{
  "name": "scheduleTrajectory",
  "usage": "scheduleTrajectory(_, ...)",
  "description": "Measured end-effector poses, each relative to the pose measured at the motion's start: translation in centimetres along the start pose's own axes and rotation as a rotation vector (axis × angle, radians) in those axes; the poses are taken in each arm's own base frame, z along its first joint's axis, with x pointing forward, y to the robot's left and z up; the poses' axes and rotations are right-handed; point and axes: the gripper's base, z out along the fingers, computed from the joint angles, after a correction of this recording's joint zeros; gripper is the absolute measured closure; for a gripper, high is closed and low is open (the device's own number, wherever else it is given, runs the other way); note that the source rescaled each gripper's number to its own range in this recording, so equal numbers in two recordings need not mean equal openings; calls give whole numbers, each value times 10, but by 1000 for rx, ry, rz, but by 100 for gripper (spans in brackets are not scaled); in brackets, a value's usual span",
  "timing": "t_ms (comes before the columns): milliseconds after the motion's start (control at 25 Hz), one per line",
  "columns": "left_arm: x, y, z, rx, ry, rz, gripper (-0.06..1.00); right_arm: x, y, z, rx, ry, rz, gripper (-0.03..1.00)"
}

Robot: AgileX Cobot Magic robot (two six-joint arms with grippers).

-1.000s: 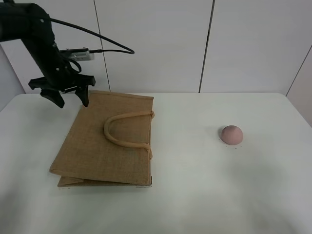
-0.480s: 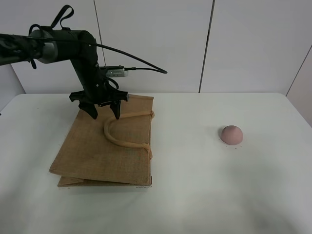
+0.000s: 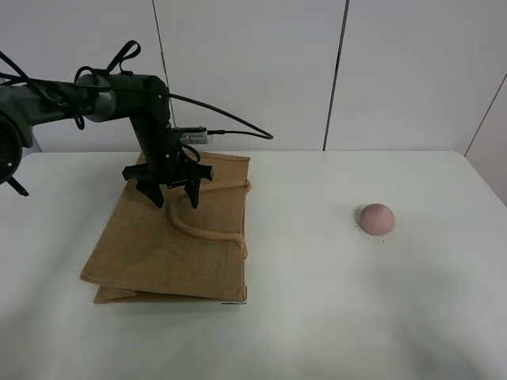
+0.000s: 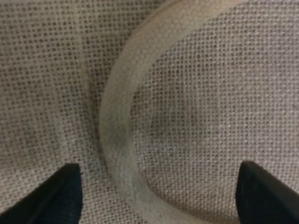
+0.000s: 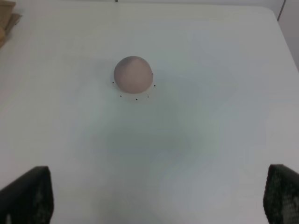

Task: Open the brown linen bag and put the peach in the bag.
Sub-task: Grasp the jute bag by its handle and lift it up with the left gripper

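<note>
The brown linen bag (image 3: 170, 237) lies flat and closed on the white table (image 3: 317, 301), left of the middle. Its beige loop handle (image 3: 207, 232) lies on top. My left gripper (image 3: 177, 199) is open, fingers pointing down, just above the far curve of the handle. In the left wrist view the handle (image 4: 121, 126) curves between the two dark fingertips (image 4: 60, 193) over the weave (image 4: 201, 116). The peach (image 3: 376, 218) sits alone on the table at the right. It also shows in the right wrist view (image 5: 133, 73), well ahead of my open right gripper (image 5: 159, 196).
White wall panels stand behind the table. A black cable (image 3: 230, 131) trails from the left arm above the bag. A corner of the bag (image 5: 7, 21) shows in the right wrist view.
My left arm has swung in from the far left and come down over the bag's handle. The bag and peach have not moved.
</note>
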Motion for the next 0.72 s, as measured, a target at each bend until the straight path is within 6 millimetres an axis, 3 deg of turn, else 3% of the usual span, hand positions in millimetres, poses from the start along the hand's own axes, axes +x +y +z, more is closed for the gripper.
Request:
scheduleTrajectory(240,-1,2,18,-27,30,7,-5,0,0,0,0,0,0,-3)
scheduleTrajectory(720,-5,1,22,-18,-9,7,-5,0,0,0,0,0,0,-3)
